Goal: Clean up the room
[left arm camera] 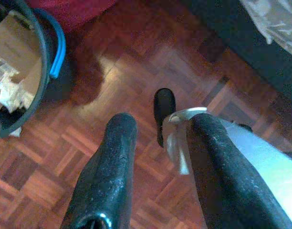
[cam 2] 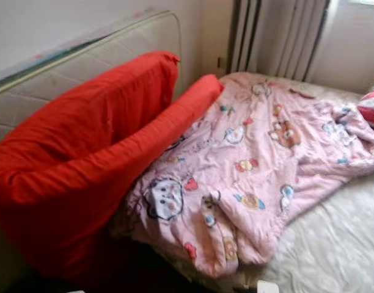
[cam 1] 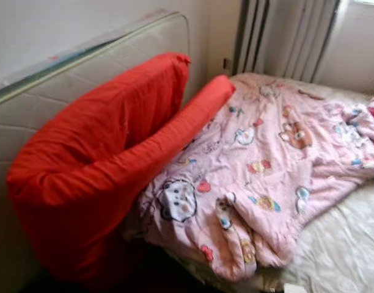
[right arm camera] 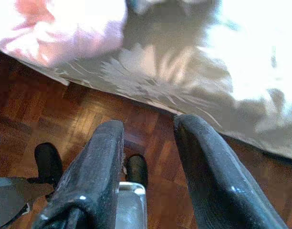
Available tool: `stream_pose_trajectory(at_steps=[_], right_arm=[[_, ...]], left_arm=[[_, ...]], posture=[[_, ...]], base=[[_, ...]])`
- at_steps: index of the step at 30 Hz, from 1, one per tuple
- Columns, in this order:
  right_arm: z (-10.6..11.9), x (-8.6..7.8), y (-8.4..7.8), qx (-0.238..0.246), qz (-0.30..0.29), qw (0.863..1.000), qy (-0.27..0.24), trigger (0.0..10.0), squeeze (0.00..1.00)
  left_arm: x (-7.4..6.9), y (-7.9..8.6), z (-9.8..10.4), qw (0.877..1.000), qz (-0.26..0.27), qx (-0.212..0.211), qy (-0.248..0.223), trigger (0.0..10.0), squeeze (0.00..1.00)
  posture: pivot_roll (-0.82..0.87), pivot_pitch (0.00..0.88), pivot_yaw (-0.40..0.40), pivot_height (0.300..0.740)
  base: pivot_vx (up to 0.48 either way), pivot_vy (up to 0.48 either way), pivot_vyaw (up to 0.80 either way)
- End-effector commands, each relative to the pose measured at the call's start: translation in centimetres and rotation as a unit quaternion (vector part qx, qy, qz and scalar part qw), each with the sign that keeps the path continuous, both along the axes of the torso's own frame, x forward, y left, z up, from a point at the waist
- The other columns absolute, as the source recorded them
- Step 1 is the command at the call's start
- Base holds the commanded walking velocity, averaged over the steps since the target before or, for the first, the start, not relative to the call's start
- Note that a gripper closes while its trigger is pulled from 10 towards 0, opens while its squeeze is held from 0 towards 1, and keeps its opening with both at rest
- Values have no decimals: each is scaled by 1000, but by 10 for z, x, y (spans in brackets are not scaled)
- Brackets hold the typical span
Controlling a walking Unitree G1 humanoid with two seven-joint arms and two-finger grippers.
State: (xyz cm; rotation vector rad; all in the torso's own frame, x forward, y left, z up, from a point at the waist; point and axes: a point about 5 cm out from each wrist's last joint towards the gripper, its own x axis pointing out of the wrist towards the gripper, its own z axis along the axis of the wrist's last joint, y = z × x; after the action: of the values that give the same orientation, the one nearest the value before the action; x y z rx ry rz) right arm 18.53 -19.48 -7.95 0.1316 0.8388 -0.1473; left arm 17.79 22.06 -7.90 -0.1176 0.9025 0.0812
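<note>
Little looks done: we see the pink quilt (cam 1: 260,177) rumpled on the bed (cam 1: 346,244). Left pincer (left arm camera: 158,124) and right pincer (right arm camera: 148,126) hang wide, holding nothing.

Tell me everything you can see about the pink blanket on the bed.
The pink blanket is soft, quilted-looking fabric printed with cartoon animals and hearts. It lies crumpled and unfolded across the pale mattress, one corner hanging over the near edge. Its left side presses against the red cushion; its far end reaches toward the curtain.
</note>
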Motion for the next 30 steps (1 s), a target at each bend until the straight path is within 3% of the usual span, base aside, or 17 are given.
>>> stream_pose_trajectory(at_steps=[1, 13, 23, 26, 30], right_arm=[[-3, -6, 0, 4, -8, 1000, 8, 10000, 0], [-1, -3, -1, 4, -10, 1000, 0, 10000, 0], [24, 35, 1, -5, 15, 994, -108, 10000, 0], [45, 63, 5, -4, 15, 986, -164, 10000, 0], [61, 80, 10, -5, 17, 976, -219, 10000, 0]], left_arm=[[-8, 1, -4, 1000, 2, 0, 17, 10000, 0], [-8, 1, -4, 1000, 3, 2, 15, 10000, 0], [-9, 2, -4, 1000, 7, 1, 14, 10000, 0], [-9, 2, -4, 1000, 8, 2, 13, 10000, 0], [-9, 3, -4, 1000, 8, 3, 11, 10000, 0]], posture=[[-58, 151, 30, 740], [-58, 159, 31, 740], [-61, 181, 29, 740], [-66, 186, 29, 740], [-65, 187, 28, 740]], base=[[315, 0, 0], [79, 0, 0], [0, 0, 0], [0, 0, 0], [0, 0, 0]])
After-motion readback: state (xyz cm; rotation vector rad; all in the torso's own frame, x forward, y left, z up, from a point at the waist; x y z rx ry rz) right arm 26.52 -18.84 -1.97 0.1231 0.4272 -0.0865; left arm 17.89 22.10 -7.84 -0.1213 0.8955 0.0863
